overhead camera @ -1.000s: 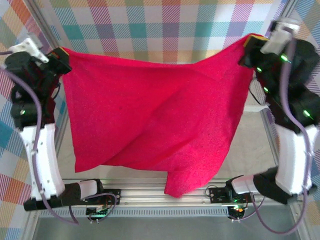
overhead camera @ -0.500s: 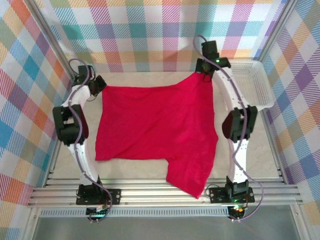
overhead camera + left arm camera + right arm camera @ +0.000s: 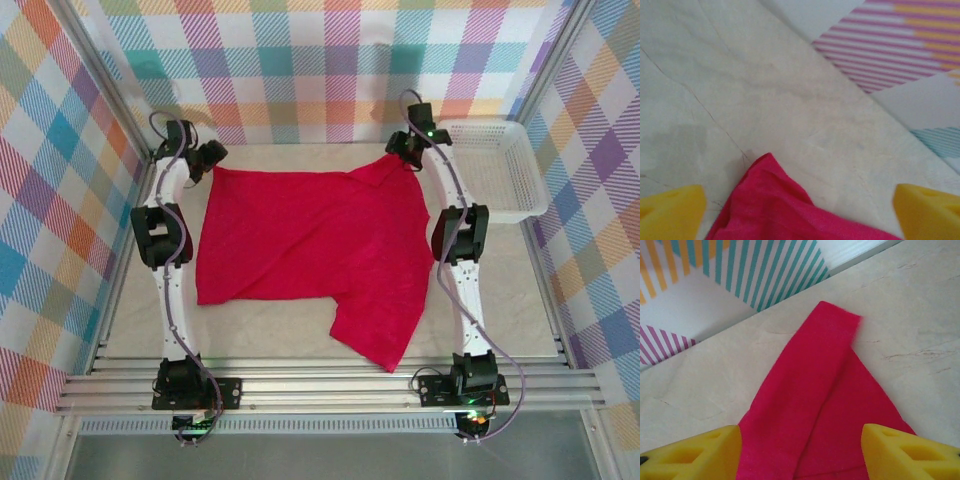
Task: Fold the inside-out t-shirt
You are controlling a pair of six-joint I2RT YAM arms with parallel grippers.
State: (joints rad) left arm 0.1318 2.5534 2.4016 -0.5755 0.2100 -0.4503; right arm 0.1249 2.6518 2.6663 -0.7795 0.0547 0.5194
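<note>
The inside-out t-shirt (image 3: 310, 245), bright red, lies spread on the pale table, with one part trailing toward the near edge at lower right. My left gripper (image 3: 212, 157) hovers open at its far left corner; in the left wrist view that corner (image 3: 775, 200) lies loose on the table between my yellow fingertips (image 3: 672, 210). My right gripper (image 3: 405, 152) hovers open over the far right corner, where a folded strip of red cloth (image 3: 815, 390) lies between the yellow pads (image 3: 910, 452) with nothing clamped.
A white mesh basket (image 3: 500, 165) stands at the far right of the table. Checked walls (image 3: 300, 70) enclose the back and sides. An aluminium rail (image 3: 320, 385) runs along the near edge by the arm bases.
A second ago both grippers held the shirt stretched up in the air. They carried it down to the far side of the table, laid it flat, and both have opened and let go.
</note>
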